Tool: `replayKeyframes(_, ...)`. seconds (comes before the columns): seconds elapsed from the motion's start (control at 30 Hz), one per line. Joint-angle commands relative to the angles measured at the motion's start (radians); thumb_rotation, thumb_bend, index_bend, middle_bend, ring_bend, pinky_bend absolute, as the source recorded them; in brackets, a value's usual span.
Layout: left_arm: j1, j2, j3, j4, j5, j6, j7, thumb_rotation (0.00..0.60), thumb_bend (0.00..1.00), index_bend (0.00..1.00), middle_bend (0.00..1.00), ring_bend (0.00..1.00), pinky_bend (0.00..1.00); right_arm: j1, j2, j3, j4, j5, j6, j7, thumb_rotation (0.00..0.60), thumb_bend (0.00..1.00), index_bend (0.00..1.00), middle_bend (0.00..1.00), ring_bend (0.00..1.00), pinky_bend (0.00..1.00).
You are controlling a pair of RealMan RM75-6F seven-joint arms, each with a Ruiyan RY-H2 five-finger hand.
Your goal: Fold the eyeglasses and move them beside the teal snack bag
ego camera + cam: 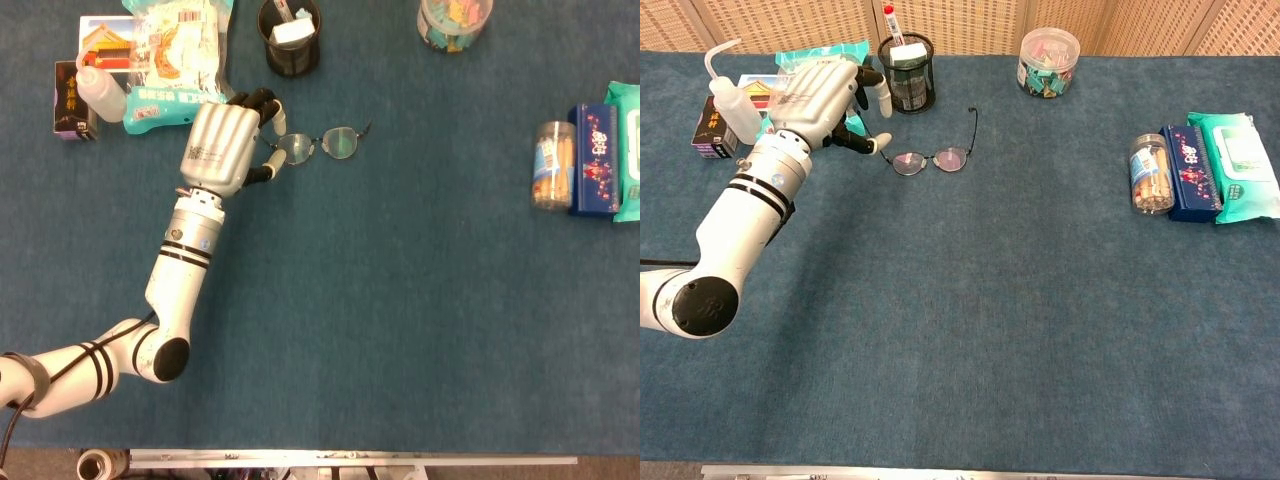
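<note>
While your left hand point(222, 145) curls at the left end of the glasses point(318, 143), holding nothing that I can tell, they lie unfolded on the bench point(400, 300) near the teal bag point(175, 55); nudge the left temple inward gently.

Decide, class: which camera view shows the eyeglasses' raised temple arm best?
The chest view. There the eyeglasses show both lenses, with the far temple arm rising clear above the carpet, and the left hand at their left end. The head view looks straight down, so that arm is foreshortened to a short stub by the right lens.
</note>
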Motion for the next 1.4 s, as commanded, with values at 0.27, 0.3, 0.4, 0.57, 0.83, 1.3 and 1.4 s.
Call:
replayKeyframes(0.27,0.002,-0.015,-0.006,0.032,0.012,0.011,0.008,0.6,0.25,0.58,0.5,0.5,0.85,0.001,-0.003,-0.002,0.004,0.001,-0.006,0.003,0.6,0.17,0.23,0.33,0.32,0.54)
replayKeyframes(0.3,0.002,-0.015,-0.006,0.034,0.012,0.011,0.009,0.6,0.25,0.58,0.5,0.5,0.85,0.002,-0.003,-0.002,0.004,0.001,-0.006,0.003,0.6,0.17,0.23,0.33,0.32,0.54)
replayKeyframes(0.4,0.005,-0.016,-0.004,0.039,0.014,0.012,0.011,0.6,0.25,0.6,0.52,0.51,0.87,0.002,-0.004,-0.003,0.004,0.0,-0.007,0.003,0.6,0.17,0.23,0.33,0.32,0.54)
replayKeyframes(0.57,0.012,-0.009,0.001,0.048,0.014,0.005,0.015,0.6,0.25,0.62,0.54,0.53,0.89,0.002,-0.005,-0.004,0.004,0.0,-0.008,0.002,0.6,0.17,0.23,0.34,0.32,0.54)
replayKeyframes(0.83,0.029,0.004,0.008,0.057,0.02,0.011,0.015,0.6,0.25,0.65,0.57,0.56,0.92,0.005,-0.01,-0.006,0.008,-0.001,-0.013,0.004,0.6,0.17,0.23,0.34,0.32,0.54)
replayKeyframes(1.3,0.056,0.033,0.015,0.06,0.027,0.028,0.034,0.6,0.25,0.68,0.61,0.59,0.94,0.009,-0.016,-0.007,0.01,-0.004,-0.018,0.004,0.6,0.17,0.23,0.34,0.32,0.54)
replayKeyframes(1.4,0.065,0.043,0.016,0.061,0.023,0.029,0.039,0.6,0.25,0.68,0.61,0.59,0.94,0.01,-0.016,-0.008,0.011,-0.004,-0.02,0.005,0.6,0.17,0.23,0.34,0.32,0.54)
